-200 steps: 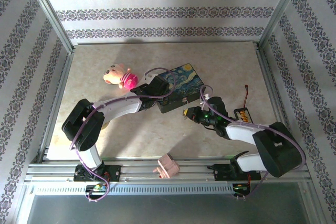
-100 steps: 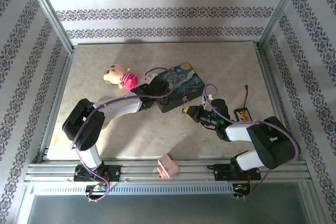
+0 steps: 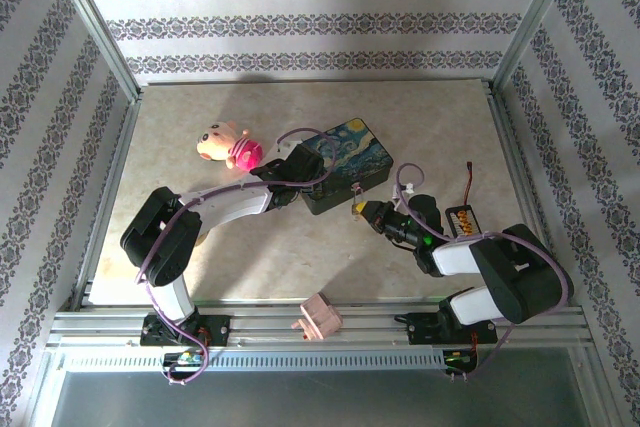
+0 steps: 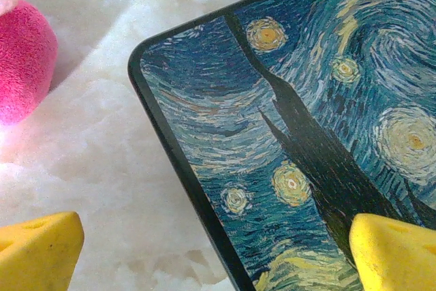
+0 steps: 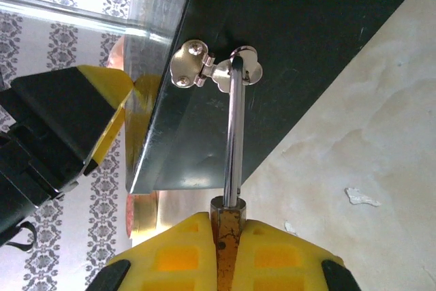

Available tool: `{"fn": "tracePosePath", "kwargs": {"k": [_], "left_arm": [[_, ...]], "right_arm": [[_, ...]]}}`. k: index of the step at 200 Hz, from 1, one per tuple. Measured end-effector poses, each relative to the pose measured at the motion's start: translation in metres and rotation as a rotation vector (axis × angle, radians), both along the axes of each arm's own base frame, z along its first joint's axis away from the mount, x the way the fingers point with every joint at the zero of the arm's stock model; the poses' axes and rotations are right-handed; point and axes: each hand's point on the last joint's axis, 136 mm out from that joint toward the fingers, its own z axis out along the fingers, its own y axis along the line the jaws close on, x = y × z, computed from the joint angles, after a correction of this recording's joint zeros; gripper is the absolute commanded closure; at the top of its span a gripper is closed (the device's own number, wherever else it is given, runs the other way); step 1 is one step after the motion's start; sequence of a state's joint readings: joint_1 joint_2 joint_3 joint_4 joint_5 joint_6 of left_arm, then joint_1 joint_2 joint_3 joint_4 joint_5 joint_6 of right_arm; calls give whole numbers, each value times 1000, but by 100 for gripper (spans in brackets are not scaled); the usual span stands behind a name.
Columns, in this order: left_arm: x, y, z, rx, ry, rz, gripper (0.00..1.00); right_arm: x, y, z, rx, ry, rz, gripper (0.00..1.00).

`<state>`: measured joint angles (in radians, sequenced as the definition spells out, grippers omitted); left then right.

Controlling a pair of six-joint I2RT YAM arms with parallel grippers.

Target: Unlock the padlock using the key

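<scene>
Out at 10 o'clock from the painted box point(image 3: 345, 152) lies the plush toy point(image 3: 228, 143), no part of this play. Moving right, the left arm reaches to the box's 9 o'clock end. The left fingers point(image 4: 41, 247) are spread wide and hold nothing, one tip over the bare surface point(image 4: 102, 168) and the other over the painted lid, with the rounded corner between them. That looks like a brace, set to stop the box sliding when the lock is tugged. Whether the tips actually touch the box, I cannot tell.

On to the box's dark side wall, at its 5 o'clock side in the overhead view. The little latch point(image 5: 204, 66) sits there, and the padlock point(image 5: 231, 168) is threaded through its loop. In the right wrist view the silvery shackle point(image 5: 234, 120) runs straight down toward 6 o'clock, off the wall rather than dangling.

And here is why: the right fingers point(image 5: 279, 250) are pinched almost together on a thin brassy sliver at the shackle's foot. I take that for the lock's body seen edge-on. Held like this, the lock is being moved and pulled clear of the wall.

The shackle looks seated, so my call is that it's locked, with the unlocking step not yet done. The end of the body where the key would enter is buried between the yellow tips, so what is going on in there I cannot tell.
</scene>
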<state>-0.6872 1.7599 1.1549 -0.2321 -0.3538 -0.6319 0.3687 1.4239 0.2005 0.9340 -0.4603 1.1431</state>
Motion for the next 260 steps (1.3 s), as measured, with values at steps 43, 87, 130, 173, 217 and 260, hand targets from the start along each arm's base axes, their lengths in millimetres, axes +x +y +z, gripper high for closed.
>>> {"fn": "tracePosePath", "kwargs": {"k": [43, 87, 130, 173, 217, 260], "left_arm": [[1, -4, 0, -19, 1, -7, 1], [1, -5, -1, -24, 2, -9, 1], [1, -5, -2, -30, -3, -5, 3], [2, -8, -2, -53, -10, -8, 20], [2, -10, -2, -71, -16, -10, 33], [1, -9, -1, -72, -20, -7, 38]], "right_arm": [[10, -4, 1, 16, -14, -59, 100], [21, -1, -2, 37, -43, -113, 100], [32, 4, 2, 36, -71, -137, 100], [38, 0, 1, 35, -74, -151, 100], [45, -6, 2, 34, -81, -151, 100], [56, -8, -1, 32, -80, -142, 100]]}}
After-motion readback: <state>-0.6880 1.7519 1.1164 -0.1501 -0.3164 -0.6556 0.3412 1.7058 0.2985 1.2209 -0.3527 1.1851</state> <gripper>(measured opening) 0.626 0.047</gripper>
